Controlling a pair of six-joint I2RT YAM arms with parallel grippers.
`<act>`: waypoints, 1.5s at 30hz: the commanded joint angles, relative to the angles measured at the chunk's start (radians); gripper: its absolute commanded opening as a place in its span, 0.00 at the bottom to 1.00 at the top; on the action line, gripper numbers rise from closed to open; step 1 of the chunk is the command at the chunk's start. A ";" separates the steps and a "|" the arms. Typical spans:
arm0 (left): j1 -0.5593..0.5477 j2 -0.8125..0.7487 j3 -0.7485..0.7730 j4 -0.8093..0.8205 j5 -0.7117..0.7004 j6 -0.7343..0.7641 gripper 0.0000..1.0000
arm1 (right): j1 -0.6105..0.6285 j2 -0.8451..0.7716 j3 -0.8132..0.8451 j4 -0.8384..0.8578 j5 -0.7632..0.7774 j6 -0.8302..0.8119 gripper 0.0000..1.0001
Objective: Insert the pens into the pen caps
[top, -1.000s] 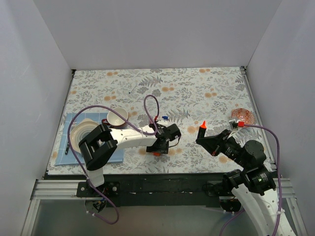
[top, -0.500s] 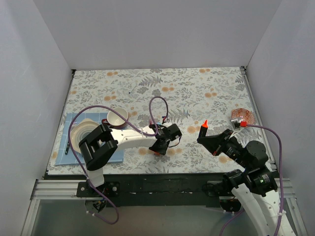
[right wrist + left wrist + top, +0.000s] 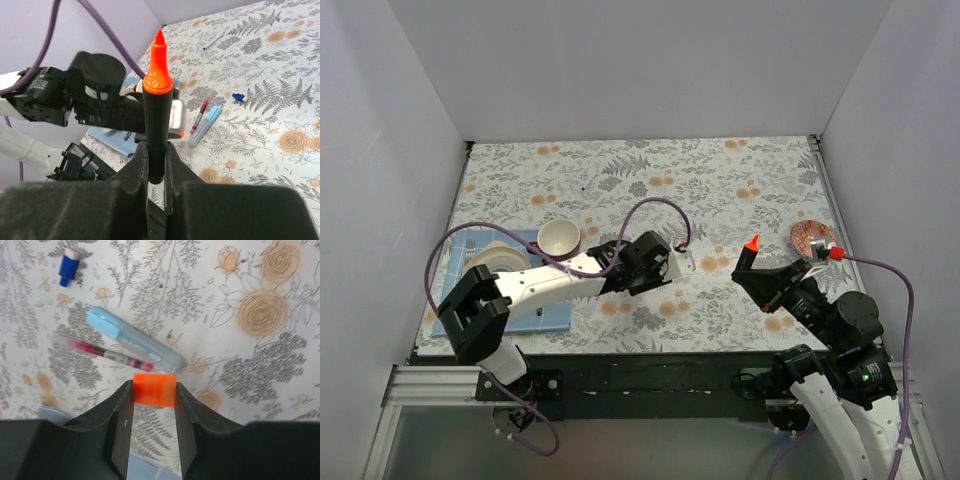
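Note:
My left gripper (image 3: 154,390) is shut on the bright orange cap (image 3: 154,389) and holds it above the table; in the top view this gripper (image 3: 672,268) is near the table's middle. Below it lie the light blue pen (image 3: 134,339) and the dark blue cap (image 3: 66,268). My right gripper (image 3: 156,150) is shut on the black pen (image 3: 158,115), held upright with its orange-red end (image 3: 158,75) up. In the top view the right gripper (image 3: 760,272) and the black pen (image 3: 752,245) are to the right of the left gripper. The light blue pen (image 3: 205,126) and the blue cap (image 3: 239,98) also show in the right wrist view.
A thin clear pen with red inside (image 3: 107,354) lies beside the light blue pen. A white bowl (image 3: 559,237), stacked plates (image 3: 490,262) and a blue mat (image 3: 460,300) are at the left. A pink patterned dish (image 3: 812,238) sits at the right edge.
My left gripper has lifted the orange cap off the table and swung up and toward the table's far side. My right gripper has shifted slightly right with the black pen.

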 commanded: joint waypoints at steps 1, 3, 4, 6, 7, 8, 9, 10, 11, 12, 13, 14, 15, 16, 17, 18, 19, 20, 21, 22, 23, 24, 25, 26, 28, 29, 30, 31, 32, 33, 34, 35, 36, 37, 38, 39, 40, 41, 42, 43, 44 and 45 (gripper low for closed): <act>0.175 -0.150 -0.031 0.059 0.198 0.352 0.00 | 0.004 0.012 0.063 -0.005 0.060 -0.017 0.01; 0.253 -0.167 -0.049 0.060 0.200 0.453 0.00 | 0.004 0.020 0.070 -0.013 0.072 -0.025 0.01; 0.272 -0.175 -0.069 0.057 0.258 0.484 0.00 | 0.006 0.029 0.073 -0.014 0.075 -0.032 0.01; 0.338 -0.172 -0.084 0.056 0.295 0.553 0.00 | 0.006 0.035 0.077 -0.017 0.078 -0.036 0.01; 0.360 -0.164 -0.088 0.053 0.321 0.568 0.00 | 0.004 0.038 0.077 -0.014 0.081 -0.037 0.01; 0.378 -0.146 -0.089 0.050 0.350 0.581 0.00 | 0.004 0.038 0.076 -0.011 0.083 -0.039 0.01; 0.413 -0.132 -0.089 0.033 0.366 0.602 0.00 | 0.004 0.040 0.074 -0.008 0.085 -0.037 0.01; 0.424 -0.121 -0.092 0.025 0.370 0.620 0.00 | 0.004 0.043 0.074 -0.004 0.086 -0.037 0.01; 0.433 -0.094 -0.092 0.019 0.384 0.636 0.00 | 0.003 0.044 0.073 -0.002 0.091 -0.039 0.01; 0.447 -0.083 -0.092 0.013 0.390 0.668 0.00 | 0.004 0.046 0.068 -0.002 0.092 -0.040 0.01; 0.453 -0.071 -0.092 0.013 0.393 0.679 0.00 | 0.004 0.047 0.065 0.002 0.094 -0.040 0.01; 0.460 -0.056 -0.085 0.010 0.396 0.690 0.00 | 0.006 0.047 0.062 0.007 0.097 -0.040 0.01; 0.469 -0.028 -0.081 0.007 0.396 0.705 0.00 | 0.004 0.047 0.056 0.012 0.097 -0.039 0.01; 0.473 -0.014 -0.078 0.002 0.402 0.711 0.00 | 0.004 0.055 0.054 0.016 0.097 -0.039 0.01; 0.476 -0.002 -0.078 0.000 0.403 0.714 0.00 | 0.004 0.057 0.056 0.022 0.095 -0.040 0.01; 0.479 0.020 -0.077 -0.001 0.410 0.716 0.00 | 0.004 0.061 0.057 0.024 0.094 -0.045 0.01; 0.481 0.030 -0.077 -0.004 0.415 0.722 0.00 | 0.006 0.067 0.063 0.026 0.095 -0.049 0.01; 0.481 0.038 -0.080 -0.004 0.421 0.723 0.00 | 0.004 0.072 0.067 0.026 0.100 -0.049 0.01; 0.481 0.043 -0.089 0.006 0.427 0.726 0.00 | 0.004 0.073 0.071 0.024 0.101 -0.052 0.01; 0.481 0.052 -0.089 0.010 0.438 0.728 0.00 | 0.006 0.073 0.076 0.026 0.104 -0.056 0.01; 0.481 0.055 -0.091 0.011 0.445 0.730 0.00 | 0.006 0.072 0.077 0.026 0.109 -0.056 0.01; 0.481 0.060 -0.094 0.016 0.449 0.731 0.00 | 0.007 0.073 0.077 0.024 0.111 -0.057 0.01; 0.480 0.069 -0.094 0.017 0.450 0.731 0.01 | 0.006 0.070 0.076 0.026 0.112 -0.059 0.01; 0.480 0.073 -0.094 0.019 0.449 0.727 0.03 | 0.006 0.069 0.074 0.026 0.112 -0.060 0.01; 0.478 0.081 -0.092 0.020 0.449 0.722 0.07 | 0.006 0.067 0.073 0.024 0.111 -0.060 0.01; 0.478 0.089 -0.095 0.019 0.447 0.722 0.08 | 0.007 0.066 0.074 0.019 0.109 -0.060 0.01; 0.475 0.093 -0.095 0.019 0.449 0.719 0.09 | 0.007 0.067 0.074 0.019 0.109 -0.060 0.01; 0.473 0.093 -0.100 0.020 0.449 0.716 0.10 | 0.009 0.066 0.074 0.016 0.109 -0.062 0.01; 0.472 0.093 -0.104 0.022 0.452 0.714 0.11 | 0.009 0.066 0.076 0.018 0.109 -0.062 0.01; 0.469 0.092 -0.107 0.022 0.452 0.708 0.11 | 0.009 0.066 0.079 0.015 0.111 -0.063 0.01; 0.469 0.089 -0.117 0.022 0.450 0.707 0.12 | 0.007 0.064 0.080 0.009 0.112 -0.063 0.01; 0.467 0.084 -0.120 0.025 0.450 0.702 0.13 | 0.007 0.064 0.083 0.007 0.114 -0.065 0.01; 0.467 0.075 -0.124 0.027 0.450 0.702 0.14 | 0.007 0.063 0.087 0.004 0.114 -0.065 0.01; 0.467 0.072 -0.130 0.031 0.447 0.704 0.15 | 0.007 0.057 0.087 0.001 0.114 -0.063 0.01; 0.469 0.067 -0.137 0.037 0.441 0.704 0.17 | 0.007 0.055 0.087 0.003 0.112 -0.060 0.01; 0.469 0.058 -0.135 0.040 0.444 0.697 0.18 | 0.007 0.052 0.084 0.001 0.111 -0.060 0.01; 0.467 0.052 -0.137 0.043 0.444 0.691 0.22 | 0.007 0.049 0.082 0.003 0.111 -0.056 0.01; 0.467 0.046 -0.129 0.042 0.442 0.681 0.29 | 0.007 0.047 0.082 -0.002 0.111 -0.054 0.01; 0.458 0.037 -0.124 0.030 0.449 0.674 0.47 | 0.007 0.044 0.083 -0.004 0.109 -0.049 0.01; 0.458 0.009 -0.120 0.027 0.455 0.658 0.54 | 0.007 0.044 0.085 -0.007 0.108 -0.048 0.01; 0.457 -0.014 -0.118 0.027 0.465 0.651 0.61 | 0.007 0.041 0.085 -0.005 0.105 -0.045 0.01; 0.456 -0.038 -0.124 0.043 0.472 0.642 0.66 | 0.009 0.038 0.083 -0.004 0.101 -0.040 0.01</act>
